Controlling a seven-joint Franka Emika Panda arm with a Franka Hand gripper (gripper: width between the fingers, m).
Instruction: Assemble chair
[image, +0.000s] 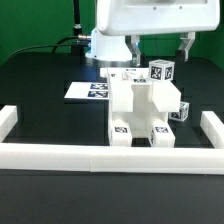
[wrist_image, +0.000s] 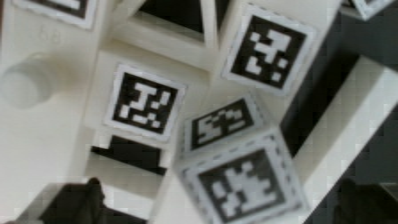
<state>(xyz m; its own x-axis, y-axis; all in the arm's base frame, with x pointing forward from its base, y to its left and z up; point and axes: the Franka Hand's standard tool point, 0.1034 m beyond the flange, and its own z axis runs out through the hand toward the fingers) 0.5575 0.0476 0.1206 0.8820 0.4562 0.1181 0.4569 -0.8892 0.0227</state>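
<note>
The partly built chair (image: 140, 105) stands in the middle of the black table, white blocky parts joined together, with marker tags on several faces. A tagged block (image: 162, 72) forms its highest point. My gripper (image: 160, 48) hangs just above that block, open, one finger on each side and clear of it. In the wrist view the chair's tagged white parts (wrist_image: 146, 100) fill the picture at close range. One tagged face (wrist_image: 240, 185) lies between my dark fingers (wrist_image: 71, 200), with the gripper (wrist_image: 217, 205) spread wide around it and nothing held.
The marker board (image: 88, 90) lies flat on the table at the exterior view's left of the chair. A long low white border rail (image: 100, 157) runs along the front, with side rails running back at both ends. The arm's white base stands behind the chair.
</note>
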